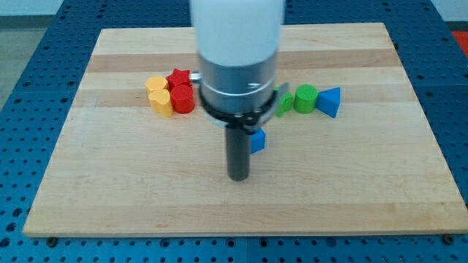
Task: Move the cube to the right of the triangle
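- Wooden board (351, 197), pale with lengthwise grain, lies on a blue perforated table (22, 44). No bins, trays or bowls show; every block sits loose on the board's surface.
- My arm's white and grey barrel (238, 51) comes down from the view's top at mid-board and hides what lies behind it.
- My tip (238, 177), the lower end of the dark rod, rests on the board a little below centre, toward the bottom edge.
- No jaws on this rig, just the rod, so nothing to spread or pinch.
- Small blue cube (257, 140): only a sliver shows, poking out on the rod's right side, just above my tip. Whether rod and cube touch, I cannot tell.
- Blue triangle block (330, 101) sits toward the board's right edge, above and to the right of the cube, apart from it.
- Green cylinder (306, 98) stands just left of the triangle, close or touching.
- Another green block (285, 102), shape unclear, shows partly beside the barrel, left of the cylinder.
- Left cluster, toward the top left corner, tightly packed: yellow heart-shaped block (158, 96), red cylinder (182, 98), and a red star-like block (178, 77) behind them.
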`<state>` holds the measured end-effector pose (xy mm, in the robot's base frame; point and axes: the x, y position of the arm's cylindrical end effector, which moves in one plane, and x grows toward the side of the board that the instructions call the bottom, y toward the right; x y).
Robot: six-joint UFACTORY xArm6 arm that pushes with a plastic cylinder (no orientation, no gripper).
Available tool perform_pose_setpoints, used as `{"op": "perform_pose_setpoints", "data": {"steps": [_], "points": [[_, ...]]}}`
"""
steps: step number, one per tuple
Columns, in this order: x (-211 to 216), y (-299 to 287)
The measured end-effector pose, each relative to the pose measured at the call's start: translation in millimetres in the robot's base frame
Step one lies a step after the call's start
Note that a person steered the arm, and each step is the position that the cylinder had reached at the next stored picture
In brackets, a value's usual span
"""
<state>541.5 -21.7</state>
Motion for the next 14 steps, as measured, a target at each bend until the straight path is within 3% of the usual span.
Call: {"op": "perform_pose_setpoints", "data": {"steps": [2, 3, 9, 14], "points": [[-32.1, -58.2], [-52.9, -58.6], [-53.8, 106.2], [-45.5, 188.7]]}}
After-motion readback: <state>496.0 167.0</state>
